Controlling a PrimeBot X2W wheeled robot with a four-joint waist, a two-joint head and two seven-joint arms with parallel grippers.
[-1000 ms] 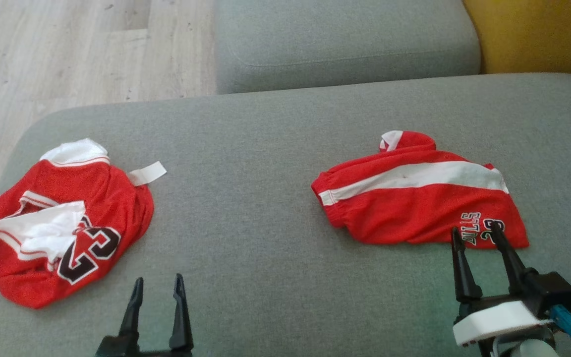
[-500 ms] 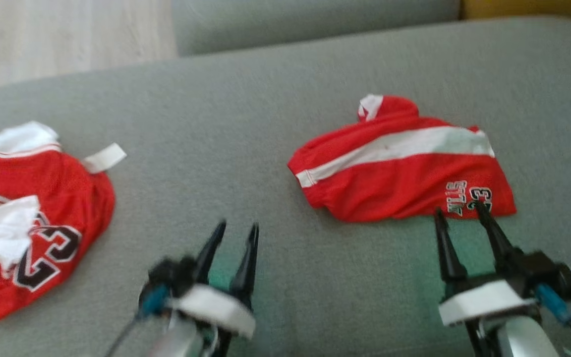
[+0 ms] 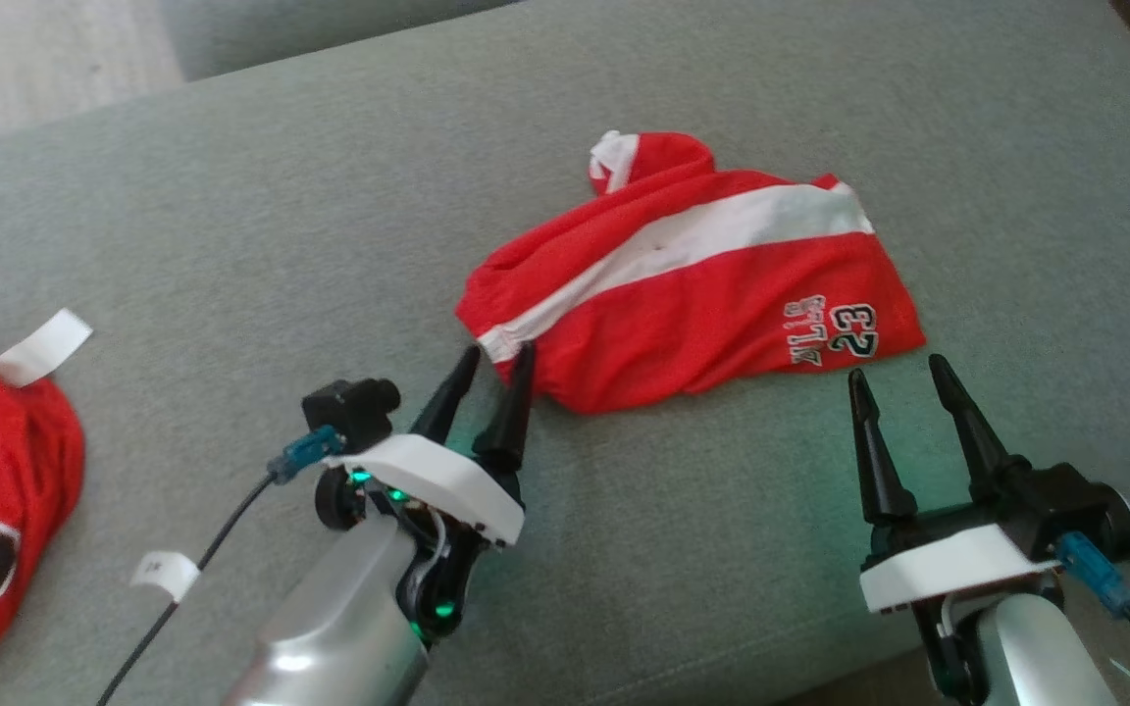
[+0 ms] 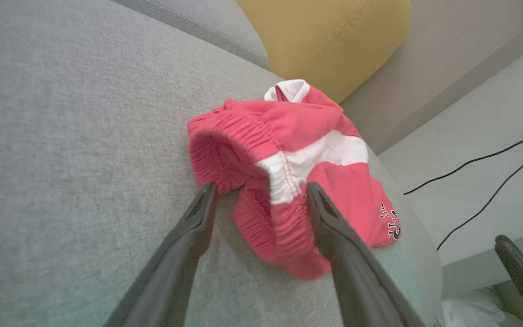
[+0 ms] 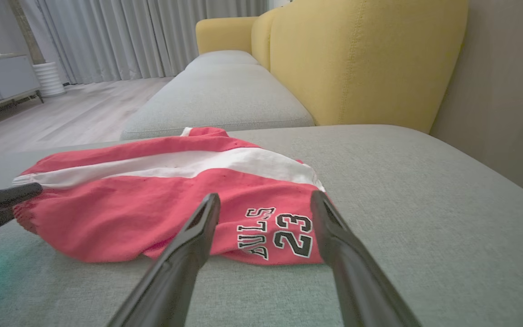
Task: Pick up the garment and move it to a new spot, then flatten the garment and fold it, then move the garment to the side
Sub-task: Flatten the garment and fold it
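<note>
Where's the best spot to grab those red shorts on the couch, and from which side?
Probably by both near ends of the red shorts. The bunched waistband stands thick at the left, between the jaws of the open left gripper; the flat hem corner by the 23 print lies before the open right gripper. Come low from the near side.

Red mesh shorts (image 3: 693, 314) lie loosely flattened, with some creases, on the grey sofa cushion (image 3: 231, 226). A broad white stripe runs from the gathered elastic waistband, at the left end in the head view, to the hem at the right end, where black-and-white lettering ending in "LLS" stands above the number 23. The waistband opening gapes slightly, and a small red-and-white fold protrudes at the far edge.
</note>
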